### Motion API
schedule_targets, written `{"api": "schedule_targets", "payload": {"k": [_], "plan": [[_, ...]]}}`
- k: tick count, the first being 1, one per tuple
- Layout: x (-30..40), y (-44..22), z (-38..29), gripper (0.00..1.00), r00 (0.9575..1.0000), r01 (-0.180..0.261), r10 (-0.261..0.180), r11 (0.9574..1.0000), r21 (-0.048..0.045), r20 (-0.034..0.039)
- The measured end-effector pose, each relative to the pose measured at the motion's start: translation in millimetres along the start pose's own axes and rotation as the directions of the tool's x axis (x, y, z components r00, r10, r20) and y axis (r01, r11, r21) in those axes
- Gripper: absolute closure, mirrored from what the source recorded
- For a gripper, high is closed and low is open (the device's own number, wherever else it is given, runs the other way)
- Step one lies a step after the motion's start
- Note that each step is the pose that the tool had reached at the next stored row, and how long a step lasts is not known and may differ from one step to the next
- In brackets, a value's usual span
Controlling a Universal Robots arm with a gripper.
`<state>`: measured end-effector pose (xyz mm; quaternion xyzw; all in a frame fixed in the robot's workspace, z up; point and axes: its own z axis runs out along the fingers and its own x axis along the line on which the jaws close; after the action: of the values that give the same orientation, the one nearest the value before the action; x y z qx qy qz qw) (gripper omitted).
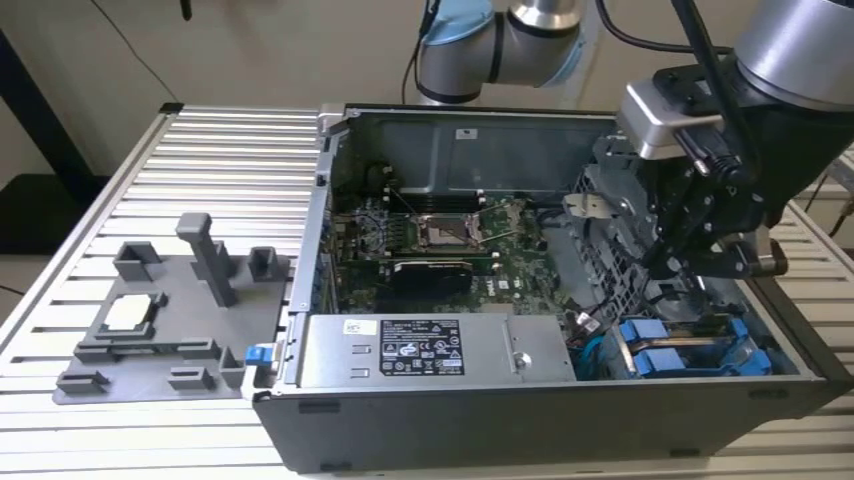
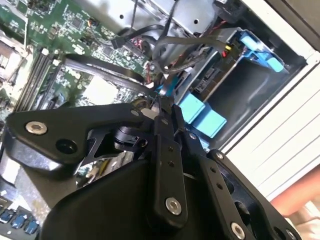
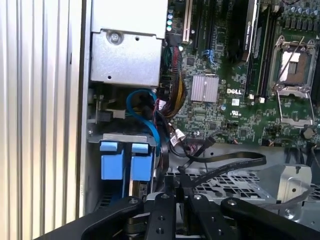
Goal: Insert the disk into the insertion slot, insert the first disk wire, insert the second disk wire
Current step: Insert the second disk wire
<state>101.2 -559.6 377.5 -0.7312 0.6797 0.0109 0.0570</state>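
Note:
Two blue carrier handles (image 1: 661, 358) sit side by side in the drive bay at the case's front corner, on the exterior view's right. They also show in both wrist views (image 3: 111, 162) (image 2: 210, 122). Which one holds the disk I cannot tell; the drive bodies are hidden in the bay. My gripper (image 1: 697, 275) hangs inside the case just above and behind the bay. Its fingers (image 2: 162, 112) are pinched together at the end of a black flat disk wire (image 3: 235, 161) that loops over the perforated cage. A blue wire (image 3: 145, 102) curves down to the bay.
The open computer case (image 1: 534, 410) lies on a slatted aluminium table (image 1: 227, 150), with motherboard (image 1: 427, 250) and power supply (image 1: 414, 350) inside. A grey fixture plate (image 1: 147, 330) stands on the exterior view's left. Bundled cables (image 3: 172, 97) crowd the space beside the bay.

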Motion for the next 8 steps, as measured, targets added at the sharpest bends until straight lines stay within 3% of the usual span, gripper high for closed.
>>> {"api": "schedule_targets", "payload": {"k": [8], "plan": [[23.4, -14.8, 10.6, 0.84, 1.0, 0.0, 0.0, 1.0, -0.0002, 0.0017]]}}
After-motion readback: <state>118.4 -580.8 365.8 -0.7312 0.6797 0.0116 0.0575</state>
